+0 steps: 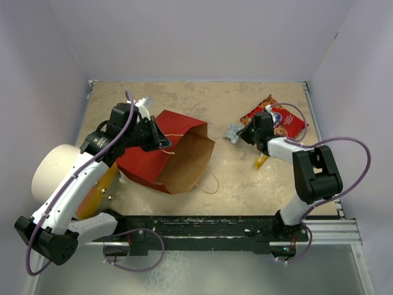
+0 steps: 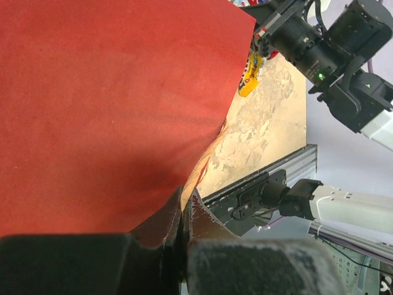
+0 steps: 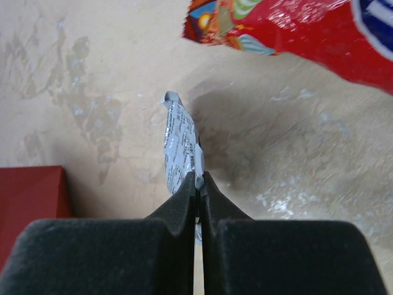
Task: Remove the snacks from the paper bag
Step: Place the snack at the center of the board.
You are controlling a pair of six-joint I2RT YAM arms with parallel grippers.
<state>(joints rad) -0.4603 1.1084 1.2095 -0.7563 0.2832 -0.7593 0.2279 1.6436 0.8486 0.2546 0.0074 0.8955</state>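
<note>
The paper bag (image 1: 184,161) lies on its side left of centre, red faces up and brown mouth facing right. My left gripper (image 1: 161,142) is shut on the bag's upper string handle; in the left wrist view the tan cord (image 2: 110,92) runs between the closed jaws (image 2: 186,198). My right gripper (image 1: 244,136) is shut on a silver-grey snack packet (image 1: 233,133), which the right wrist view shows edge-on (image 3: 180,144) in the pinched jaws (image 3: 198,182). A red cookie bag (image 1: 279,120) (image 3: 295,31) lies just behind it. A yellow-orange packet (image 1: 262,161) (image 2: 248,83) lies beside the right arm.
A white cylinder with an orange end (image 1: 55,172) lies at the left edge under my left arm. The bag's other string handle (image 1: 210,182) trails on the table. A black rail (image 1: 215,227) runs along the near edge. White walls close in the back and sides.
</note>
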